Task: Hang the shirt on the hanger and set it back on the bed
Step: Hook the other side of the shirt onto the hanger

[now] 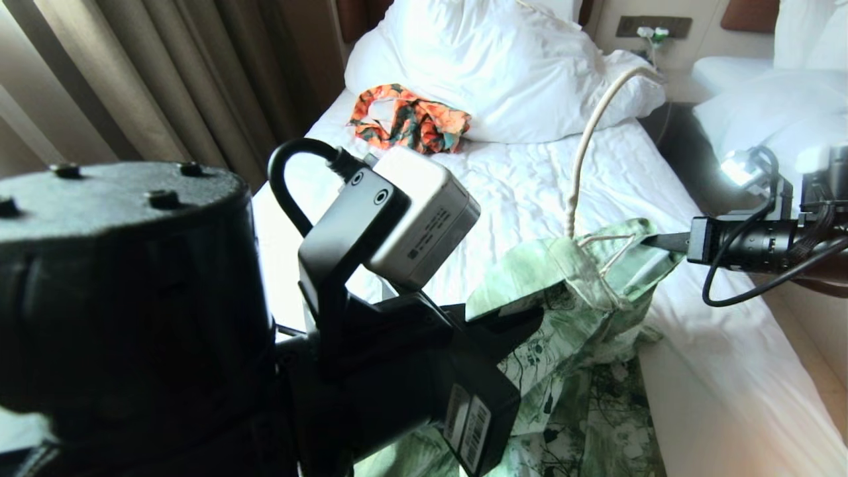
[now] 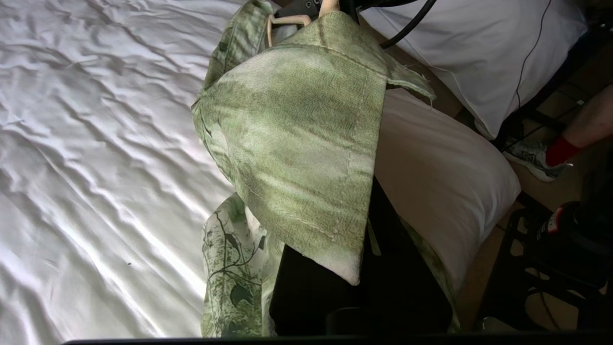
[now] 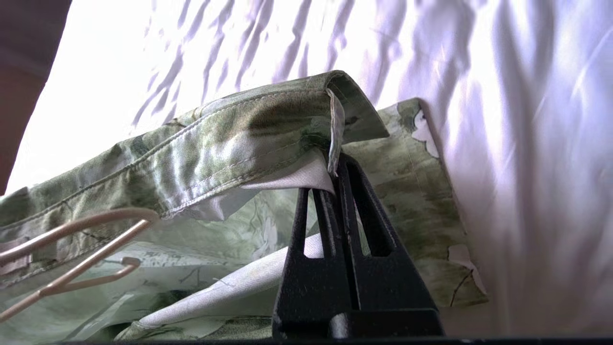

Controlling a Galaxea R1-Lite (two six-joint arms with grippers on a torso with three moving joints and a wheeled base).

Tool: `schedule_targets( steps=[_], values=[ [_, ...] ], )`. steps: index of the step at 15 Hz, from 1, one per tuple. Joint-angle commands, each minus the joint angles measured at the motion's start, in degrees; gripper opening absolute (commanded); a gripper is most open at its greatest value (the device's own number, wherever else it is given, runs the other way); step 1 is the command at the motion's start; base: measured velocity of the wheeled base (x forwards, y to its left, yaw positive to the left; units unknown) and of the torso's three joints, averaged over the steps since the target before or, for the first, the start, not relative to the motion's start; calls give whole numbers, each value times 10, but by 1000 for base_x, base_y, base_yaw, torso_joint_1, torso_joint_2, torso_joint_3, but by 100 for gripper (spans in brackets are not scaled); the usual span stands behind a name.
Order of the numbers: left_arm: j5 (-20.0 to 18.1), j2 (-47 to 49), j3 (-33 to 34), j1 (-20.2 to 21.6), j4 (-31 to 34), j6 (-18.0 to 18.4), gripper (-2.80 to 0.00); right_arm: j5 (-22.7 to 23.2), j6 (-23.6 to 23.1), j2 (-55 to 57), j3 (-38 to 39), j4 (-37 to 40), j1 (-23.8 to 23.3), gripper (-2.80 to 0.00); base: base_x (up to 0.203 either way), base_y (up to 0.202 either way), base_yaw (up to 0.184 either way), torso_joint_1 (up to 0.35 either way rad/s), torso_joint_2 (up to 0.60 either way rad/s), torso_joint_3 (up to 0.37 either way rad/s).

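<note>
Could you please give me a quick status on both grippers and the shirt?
Right gripper shut on shirt collar. Left gripper shut on shirt's other side. Hanger inside collar, shirt held over bed edge. Nothing blocking.

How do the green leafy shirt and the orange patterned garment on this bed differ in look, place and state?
The shirt is green and white; the orange garment is orange with dark patches. The shirt is held up at the bed's edge by the left gripper and right gripper; the orange garment lies crumpled by the pillow. Both are printed.
</note>
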Motion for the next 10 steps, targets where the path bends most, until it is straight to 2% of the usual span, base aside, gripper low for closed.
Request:
schedule_targets(
  steps=[1,4,7,10],
  values=[
    [1,2,1,-4,-1,0,-280,1,-2,-7,-15,-1,2,-280,0,0,0,0,0,0],
    [2,8,8,-8,-1,0,-280,2,-7,-19,-37,32,2,-280,0,0,0,0,0,0],
    [6,6,6,-17,0,1,-280,1,-33,-21,-42,35,2,-280,0,0,0,0,0,0],
    [9,23,8,-16,-2,0,-280,1,-33,-45,-49,58,14,-280,0,0,0,0,0,0]
  ],
)
